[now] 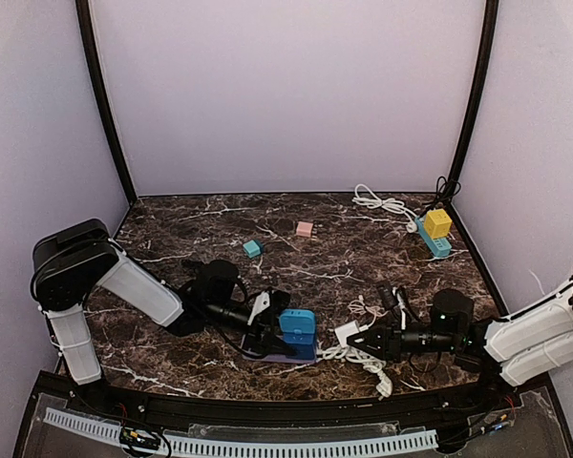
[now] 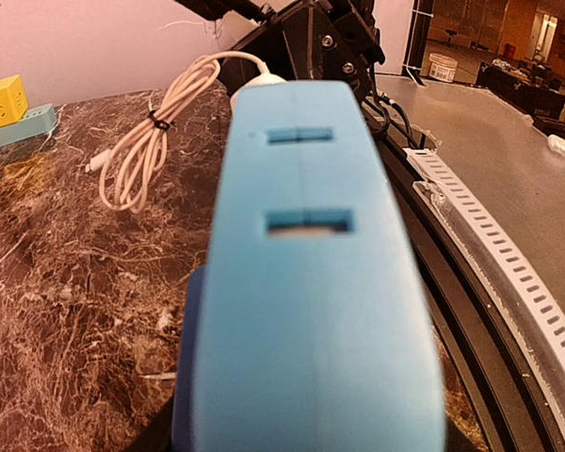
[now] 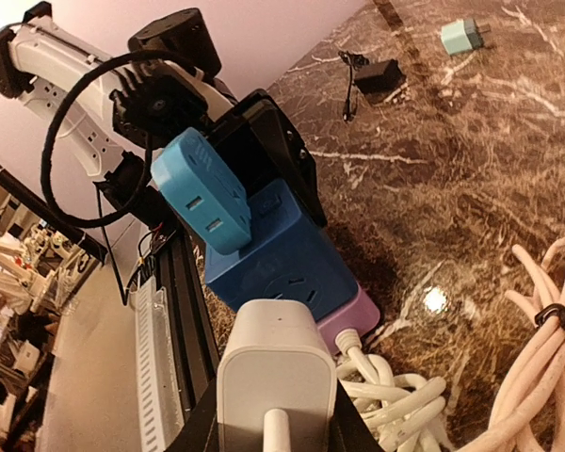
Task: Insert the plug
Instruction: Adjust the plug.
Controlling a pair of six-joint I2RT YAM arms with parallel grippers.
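Observation:
My right gripper (image 1: 356, 337) is shut on a white plug (image 1: 347, 333), which the right wrist view shows held between its fingers (image 3: 275, 414), back end and cable toward the camera. Just in front of it is a dark blue socket cube (image 3: 282, 259) on a pink base (image 3: 348, 325). A light blue socket block (image 3: 200, 188) sits against its top. My left gripper (image 1: 277, 324) is shut on the dark blue cube, and the light blue block (image 1: 297, 322) fills the left wrist view (image 2: 306, 282) and hides the fingers. The plug is a short way from the dark blue cube's face, not touching.
A coiled white cable (image 1: 363, 358) lies under the right gripper. A black adapter (image 1: 390, 298) lies behind it. A small teal plug (image 1: 253, 248) and a pink one (image 1: 305, 229) lie mid-table. A yellow cube (image 1: 437, 222) on a teal strip and a white cable (image 1: 382, 202) are back right.

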